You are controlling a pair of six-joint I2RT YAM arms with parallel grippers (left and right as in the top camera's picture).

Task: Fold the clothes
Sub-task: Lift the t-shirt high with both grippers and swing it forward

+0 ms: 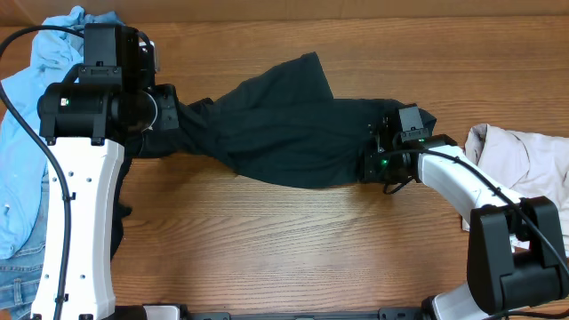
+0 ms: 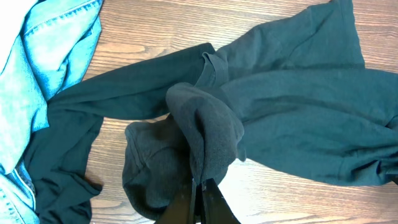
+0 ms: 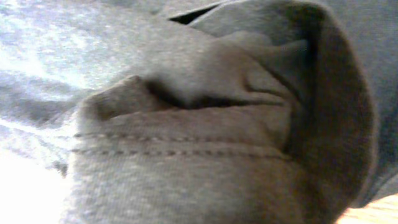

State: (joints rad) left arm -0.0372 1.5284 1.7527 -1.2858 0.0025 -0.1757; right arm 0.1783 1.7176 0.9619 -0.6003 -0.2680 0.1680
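A black sweatshirt (image 1: 284,124) lies stretched across the middle of the wooden table. My left gripper (image 1: 166,112) is at its left end, and in the left wrist view the fingers (image 2: 200,188) are shut on a bunched fold of the sweatshirt (image 2: 298,106). My right gripper (image 1: 380,158) is at the sweatshirt's right edge. The right wrist view is filled by the sweatshirt's stitched hem (image 3: 186,149), which hides the fingers; the cloth is not pinched there yet.
Light blue denim clothes (image 1: 27,178) are piled at the left edge, also in the left wrist view (image 2: 37,62). A pale beige garment (image 1: 524,156) lies at the right edge. Bare wood (image 1: 284,240) runs along the front.
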